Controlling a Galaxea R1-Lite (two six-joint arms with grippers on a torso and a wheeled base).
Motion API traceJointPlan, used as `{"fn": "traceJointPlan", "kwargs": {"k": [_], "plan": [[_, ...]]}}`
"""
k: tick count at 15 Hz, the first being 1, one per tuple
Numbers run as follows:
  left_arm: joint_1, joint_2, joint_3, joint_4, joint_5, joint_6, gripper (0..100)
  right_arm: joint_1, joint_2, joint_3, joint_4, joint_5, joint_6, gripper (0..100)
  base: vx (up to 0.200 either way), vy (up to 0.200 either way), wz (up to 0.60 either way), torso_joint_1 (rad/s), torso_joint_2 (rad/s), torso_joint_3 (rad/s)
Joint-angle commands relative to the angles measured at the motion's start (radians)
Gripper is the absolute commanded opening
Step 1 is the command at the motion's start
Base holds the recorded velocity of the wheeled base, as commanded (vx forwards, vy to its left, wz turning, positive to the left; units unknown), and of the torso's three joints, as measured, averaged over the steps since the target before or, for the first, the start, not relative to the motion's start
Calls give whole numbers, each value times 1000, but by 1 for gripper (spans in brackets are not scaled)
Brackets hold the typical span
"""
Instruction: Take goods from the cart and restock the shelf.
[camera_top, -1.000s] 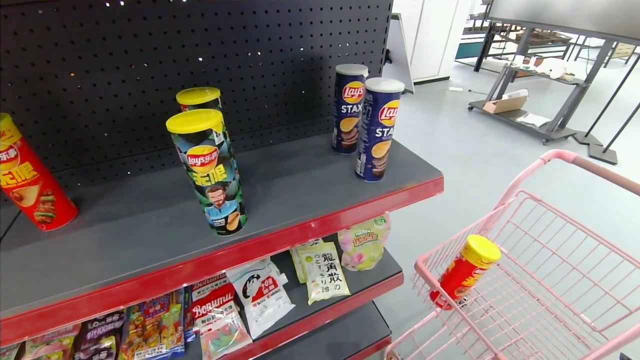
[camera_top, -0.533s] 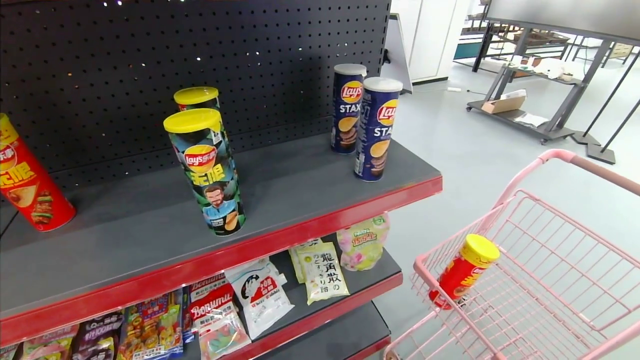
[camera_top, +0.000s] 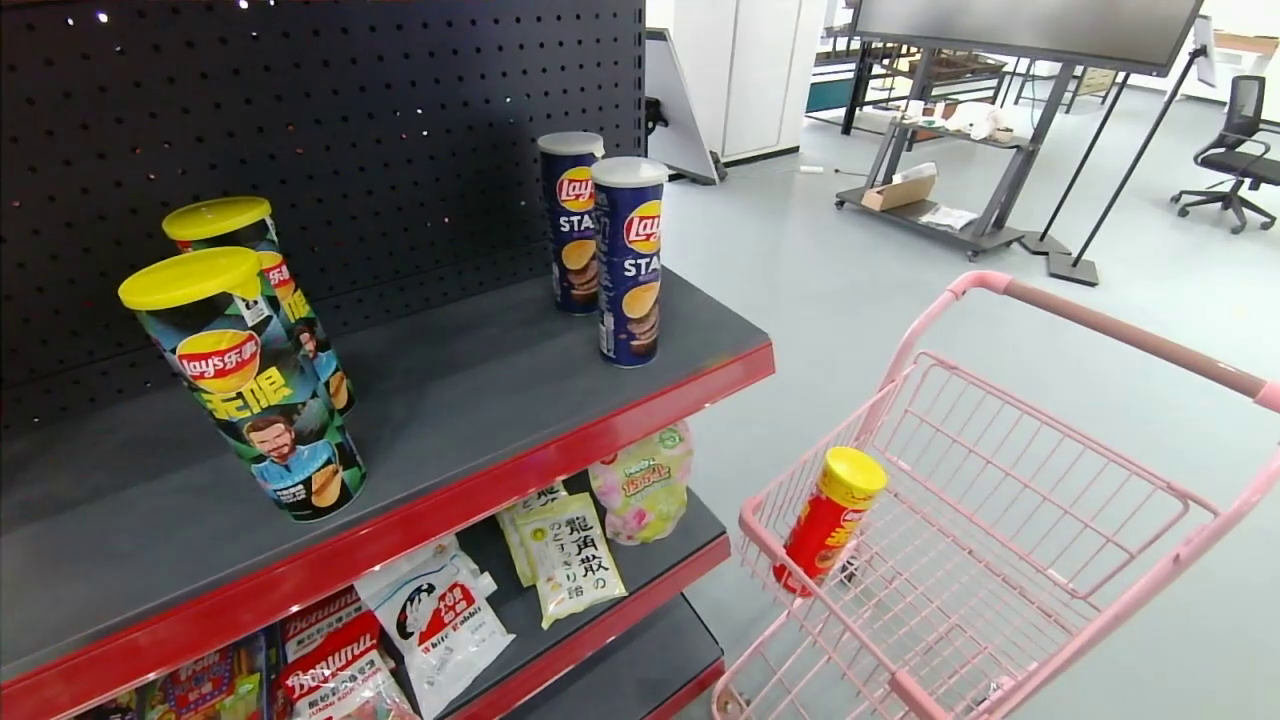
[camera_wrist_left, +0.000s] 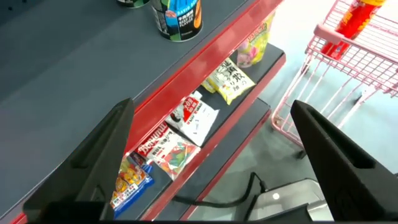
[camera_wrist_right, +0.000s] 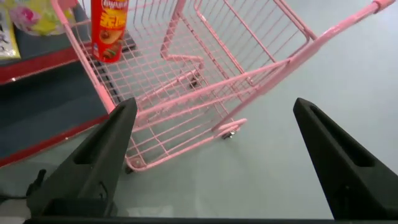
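Note:
A red chip can with a yellow lid (camera_top: 830, 520) stands leaning in the front corner of the pink wire cart (camera_top: 1100, 325), to the right of the shelf. The can (camera_wrist_right: 109, 28) and the cart (camera_wrist_right: 261, 71) lie below my right gripper (camera_wrist_right: 214, 102), which is open and holds nothing. My left gripper (camera_wrist_left: 211, 106) is open too, hanging in front of the shelf's red edge (camera_wrist_left: 205, 62), with the can (camera_wrist_left: 357, 15) far off. On the top shelf (camera_top: 480, 380) stand two green cans (camera_top: 245, 390) and two blue cans (camera_top: 628, 260).
Snack bags (camera_top: 565, 555) fill the lower shelf. A black pegboard (camera_top: 350, 120) backs the top shelf, which has bare room between the green and blue cans. A metal rack (camera_top: 940, 200) and an office chair (camera_top: 1235, 150) stand far across the grey floor.
The head camera has turned to the right, so the whole picture slid left and the red can on the shelf's far left left the frame. The goods themselves have not moved.

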Motion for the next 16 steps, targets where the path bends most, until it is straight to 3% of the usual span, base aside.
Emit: {"fn": "traceJointPlan", "kwargs": {"k": [1, 3, 4, 6, 9, 11, 16], "plan": [[0, 1, 0, -2, 9, -2, 100, 30, 284, -2, -257, 52, 131, 100, 0, 0, 0, 0, 0, 0], [0, -1, 0, -2, 14, -6, 100, 36, 605, -16, -557, 64, 272, 100, 0, 0, 0, 0, 0, 0], [0, -1, 0, -5, 12, -8, 100, 16, 746, 0, -675, 68, 281, 100, 0, 0, 0, 0, 0, 0], [0, -4, 0, -8, 12, -8, 100, 13, 888, 49, -719, 70, 262, 100, 0, 0, 0, 0, 0, 0], [0, -4, 0, -8, 15, -8, 100, 130, 1046, -13, -770, 170, 333, 100, 0, 0, 0, 0, 0, 0], [0, -2, 2, -8, 15, -8, 100, 162, 1174, -42, -879, 197, 397, 100, 0, 0, 0, 0, 0, 0], [1, 5, 3, -7, 20, -8, 100, 159, 1545, 44, -1347, 211, 345, 100, 0, 0, 0, 0, 0, 0]]}}
